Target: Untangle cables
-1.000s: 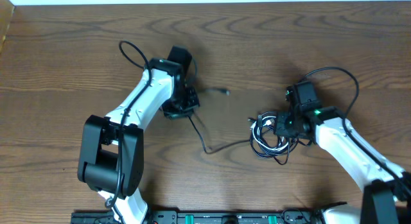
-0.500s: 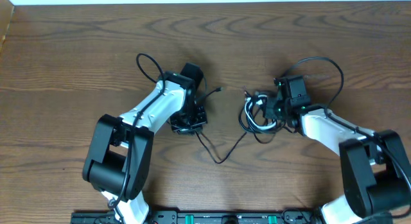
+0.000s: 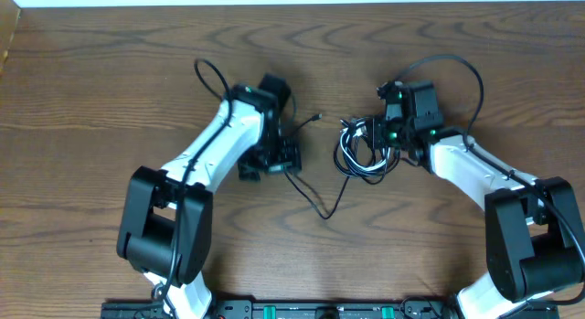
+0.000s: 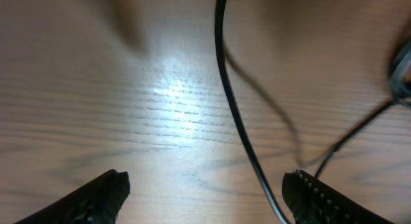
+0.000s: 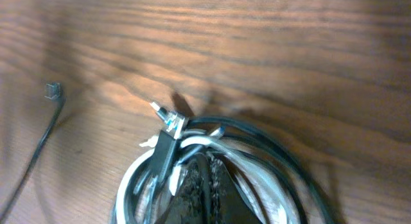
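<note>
A coiled bundle of white and black cables [image 3: 355,156] lies right of centre; in the right wrist view the bundle [image 5: 270,166] rings my fingers. My right gripper [image 3: 377,139] [image 5: 209,185] is shut on strands of that bundle. One loose black cable [image 3: 322,212] trails from the bundle across the table to a small plug [image 3: 316,117] [image 5: 52,90]. My left gripper [image 3: 271,164] [image 4: 205,189] hovers over this loose cable [image 4: 230,102] with its jaws wide open. The cable passes between them, close to the right finger [image 4: 321,198], and is not gripped.
Brown wooden table [image 3: 91,81] all round. Thick black cords loop from each arm: one at upper left [image 3: 208,77], one at upper right [image 3: 466,72]. The arm bases and a black rail [image 3: 302,310] run along the front edge.
My left gripper has opened and let go of the black cable, shifting slightly right. My right gripper has carried the bundle up and to the left.
</note>
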Action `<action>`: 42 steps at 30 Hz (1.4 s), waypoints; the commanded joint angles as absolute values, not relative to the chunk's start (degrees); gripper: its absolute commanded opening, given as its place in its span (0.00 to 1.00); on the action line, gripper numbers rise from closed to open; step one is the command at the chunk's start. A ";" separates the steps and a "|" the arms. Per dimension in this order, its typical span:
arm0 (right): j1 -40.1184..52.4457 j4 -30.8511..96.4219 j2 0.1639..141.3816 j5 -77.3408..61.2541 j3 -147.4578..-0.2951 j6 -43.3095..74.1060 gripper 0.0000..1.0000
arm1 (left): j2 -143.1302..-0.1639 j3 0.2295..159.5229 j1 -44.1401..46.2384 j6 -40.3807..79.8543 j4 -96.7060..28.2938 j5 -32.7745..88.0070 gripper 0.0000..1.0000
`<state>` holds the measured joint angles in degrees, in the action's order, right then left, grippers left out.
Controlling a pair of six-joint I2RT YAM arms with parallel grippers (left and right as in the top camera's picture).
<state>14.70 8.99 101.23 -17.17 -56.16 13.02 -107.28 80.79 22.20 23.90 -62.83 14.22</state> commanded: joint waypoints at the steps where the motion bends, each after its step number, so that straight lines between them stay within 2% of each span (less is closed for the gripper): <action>1: 14.55 13.30 101.47 -19.90 -59.64 11.88 0.01 | -105.62 87.09 22.33 21.74 -65.28 9.56 0.81; 7: 14.04 23.77 101.47 -19.92 -63.37 11.90 0.01 | -105.62 92.95 22.48 21.58 -62.94 10.66 0.81; 14: 11.09 34.96 101.47 -19.92 -67.88 11.92 0.01 | -108.92 92.92 25.10 19.68 -54.04 21.47 0.77; 28: 9.45 38.33 101.47 -20.56 -68.55 11.94 0.01 | -117.45 92.92 32.95 24.97 -39.62 22.06 0.77; 32: 9.45 38.22 101.47 -20.56 -68.55 11.92 0.01 | -120.14 92.92 34.30 27.94 -35.48 22.02 0.70; 38: 9.45 38.15 101.47 -20.58 -68.55 11.92 0.01 | -124.29 92.92 35.11 31.29 -33.23 17.61 0.65; 42: 9.45 37.21 101.47 -23.73 -68.55 11.38 0.01 | -126.61 92.92 35.00 31.42 -31.79 16.80 0.55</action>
